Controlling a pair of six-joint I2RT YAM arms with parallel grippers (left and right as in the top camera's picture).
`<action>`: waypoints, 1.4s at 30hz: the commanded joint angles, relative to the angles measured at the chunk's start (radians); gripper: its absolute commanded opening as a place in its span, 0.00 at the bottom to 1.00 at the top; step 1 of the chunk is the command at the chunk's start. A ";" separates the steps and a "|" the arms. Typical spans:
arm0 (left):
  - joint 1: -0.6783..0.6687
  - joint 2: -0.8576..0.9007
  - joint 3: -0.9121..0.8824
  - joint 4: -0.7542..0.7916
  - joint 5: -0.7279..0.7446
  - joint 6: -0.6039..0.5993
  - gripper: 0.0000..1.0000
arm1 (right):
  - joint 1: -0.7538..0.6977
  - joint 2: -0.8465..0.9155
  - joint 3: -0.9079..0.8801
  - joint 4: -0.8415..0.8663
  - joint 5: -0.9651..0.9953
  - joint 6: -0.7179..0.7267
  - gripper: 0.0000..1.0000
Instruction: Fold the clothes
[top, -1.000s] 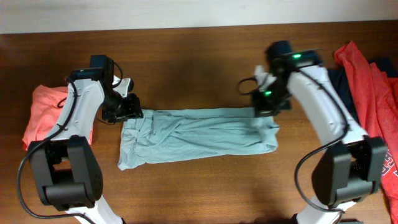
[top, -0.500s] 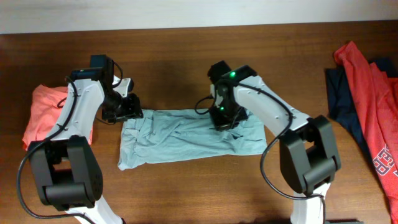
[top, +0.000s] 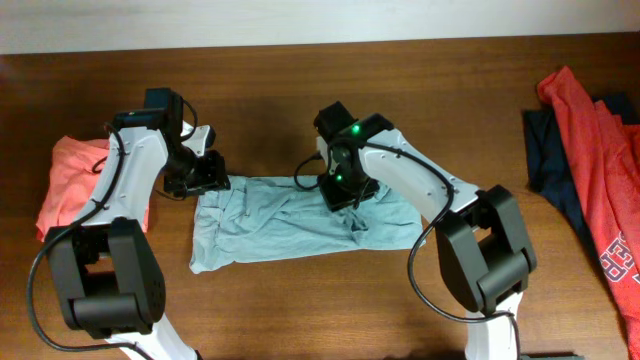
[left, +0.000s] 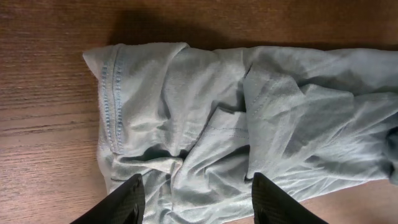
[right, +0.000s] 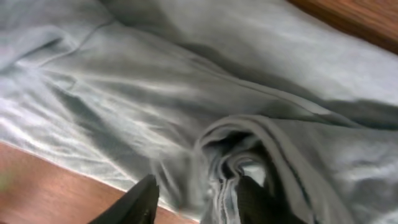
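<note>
A pale grey-blue T-shirt (top: 265, 228) of the clothes lies in a rumpled strip across the middle of the table. Its right end is doubled back toward the middle. My right gripper (top: 340, 192) hovers low over that folded end. In the right wrist view its jaws (right: 200, 202) stand apart, open, and the bunched fold edge (right: 239, 171) lies between them. My left gripper (top: 208, 180) is at the shirt's upper left corner. It is open (left: 198, 202) above the hemmed left end (left: 115, 93) and holds nothing.
A coral-orange shirt (top: 68, 180) lies folded at the left edge, partly under my left arm. At the right edge a red shirt (top: 592, 130) with white print lies over a navy one (top: 545, 165). Bare wooden table (top: 300, 100) stretches behind the shirt.
My right gripper carried the shirt's right end leftward over the middle, shortening the strip, and its jaws went from shut to apart. The left arm stayed still.
</note>
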 joint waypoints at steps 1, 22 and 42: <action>0.002 0.003 -0.006 -0.002 0.004 0.015 0.55 | 0.016 0.010 0.008 0.003 0.017 -0.038 0.48; 0.002 0.003 -0.006 -0.002 0.004 0.015 0.55 | -0.019 -0.033 0.008 0.014 0.263 0.007 0.46; 0.002 0.003 -0.006 -0.001 0.003 0.016 0.55 | -0.030 -0.134 0.068 -0.069 0.373 -0.113 0.53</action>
